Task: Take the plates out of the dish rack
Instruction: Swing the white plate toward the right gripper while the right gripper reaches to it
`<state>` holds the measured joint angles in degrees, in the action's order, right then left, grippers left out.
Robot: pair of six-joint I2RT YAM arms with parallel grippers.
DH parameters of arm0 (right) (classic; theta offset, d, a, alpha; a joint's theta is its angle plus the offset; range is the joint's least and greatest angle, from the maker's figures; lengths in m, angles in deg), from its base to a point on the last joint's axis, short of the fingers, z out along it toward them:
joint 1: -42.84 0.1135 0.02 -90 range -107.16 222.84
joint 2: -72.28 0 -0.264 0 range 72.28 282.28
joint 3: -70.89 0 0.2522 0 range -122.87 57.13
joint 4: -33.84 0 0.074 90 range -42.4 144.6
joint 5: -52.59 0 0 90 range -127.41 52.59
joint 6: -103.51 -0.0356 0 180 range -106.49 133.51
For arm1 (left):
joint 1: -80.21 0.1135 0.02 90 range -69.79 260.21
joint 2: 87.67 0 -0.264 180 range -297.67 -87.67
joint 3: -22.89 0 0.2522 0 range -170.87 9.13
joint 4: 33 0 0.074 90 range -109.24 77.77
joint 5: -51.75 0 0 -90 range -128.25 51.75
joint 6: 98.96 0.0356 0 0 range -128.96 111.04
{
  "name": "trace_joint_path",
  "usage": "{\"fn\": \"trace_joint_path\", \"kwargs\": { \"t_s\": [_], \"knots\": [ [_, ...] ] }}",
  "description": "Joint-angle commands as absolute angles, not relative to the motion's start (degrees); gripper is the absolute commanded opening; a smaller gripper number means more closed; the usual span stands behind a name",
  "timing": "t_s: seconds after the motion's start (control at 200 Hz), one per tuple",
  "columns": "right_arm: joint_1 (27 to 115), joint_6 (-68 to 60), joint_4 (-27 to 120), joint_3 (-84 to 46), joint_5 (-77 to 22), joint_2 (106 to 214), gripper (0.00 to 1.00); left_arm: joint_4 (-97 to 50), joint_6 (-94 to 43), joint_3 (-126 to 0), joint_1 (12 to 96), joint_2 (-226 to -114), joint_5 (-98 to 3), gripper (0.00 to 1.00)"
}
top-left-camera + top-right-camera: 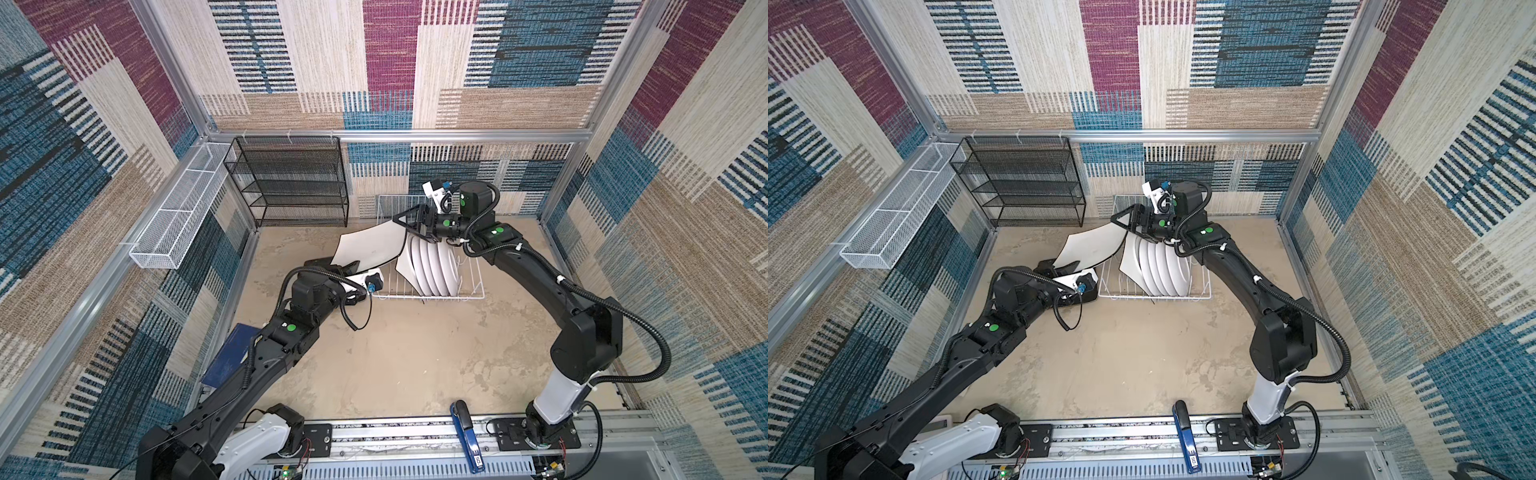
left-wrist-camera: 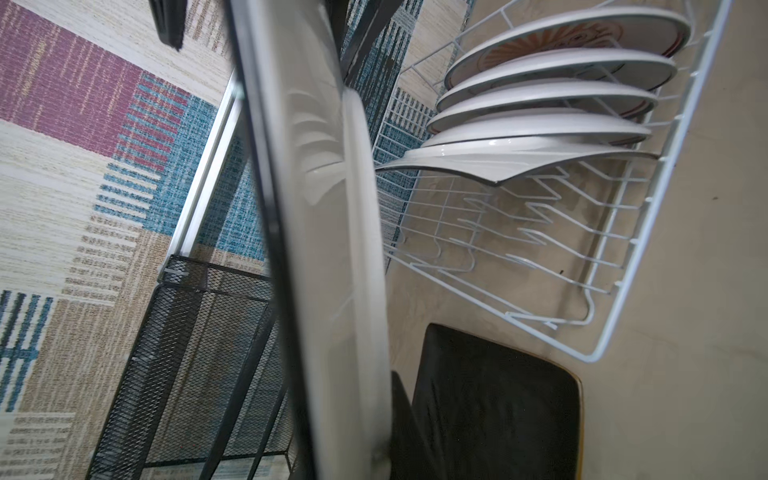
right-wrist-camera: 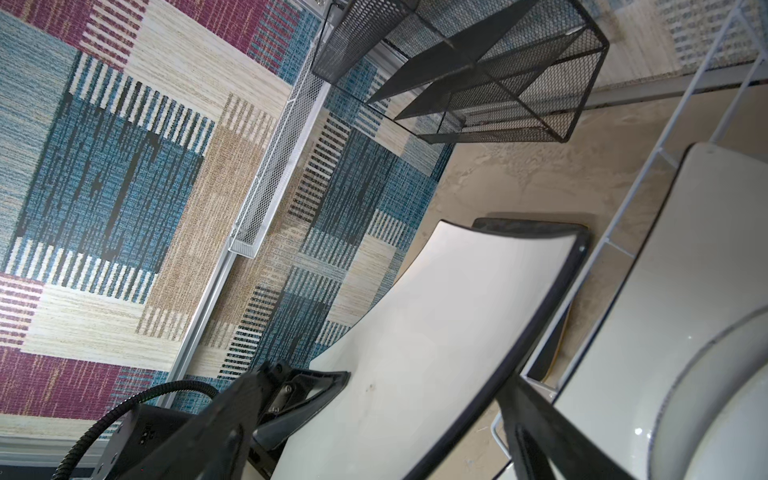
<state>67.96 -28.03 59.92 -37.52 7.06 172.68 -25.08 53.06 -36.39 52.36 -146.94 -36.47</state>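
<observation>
My left gripper (image 1: 348, 268) is shut on the near edge of a square white plate (image 1: 370, 245) with a black rim, held tilted in the air just left of the dish rack (image 1: 469, 296). The left wrist view sees this plate (image 2: 328, 249) edge-on, and the right wrist view shows its white face (image 3: 436, 332). My right gripper (image 1: 411, 225) stands open at the plate's far corner, its fingers wide on either side of the rim. Several plates (image 1: 432, 266) stand upright in the rack. A black-backed plate (image 1: 318, 262) lies face down on the table under the held one.
A black mesh tiered shelf (image 1: 291, 183) stands at the back left against the wall. A long white mesh basket (image 1: 178, 216) hangs on the left wall. A blue flat item (image 1: 232, 357) lies under the left arm. A blue tool (image 1: 467, 436) rests on the front rail.
</observation>
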Motion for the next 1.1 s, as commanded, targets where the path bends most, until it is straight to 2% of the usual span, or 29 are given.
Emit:
{"fn": "trace_joint_path", "kwargs": {
  "t_s": [0.0,0.591,1.097],
  "knots": [
    [68.35,-29.01,60.33,-37.54,8.54,173.05,0.9,-42.37,57.49,-36.35,52.2,-147.52,-34.98,0.0],
    [69.16,-29.77,62.68,-38.58,9.92,175.58,0.64,-46.92,60.56,-36.76,51.48,-151.76,-35.31,0.0],
    [69.29,-29.79,62.37,-38.85,11.01,176.21,0.28,-48.76,60.75,-37.3,51.38,-154.56,-34.06,0.0]
  ]
}}
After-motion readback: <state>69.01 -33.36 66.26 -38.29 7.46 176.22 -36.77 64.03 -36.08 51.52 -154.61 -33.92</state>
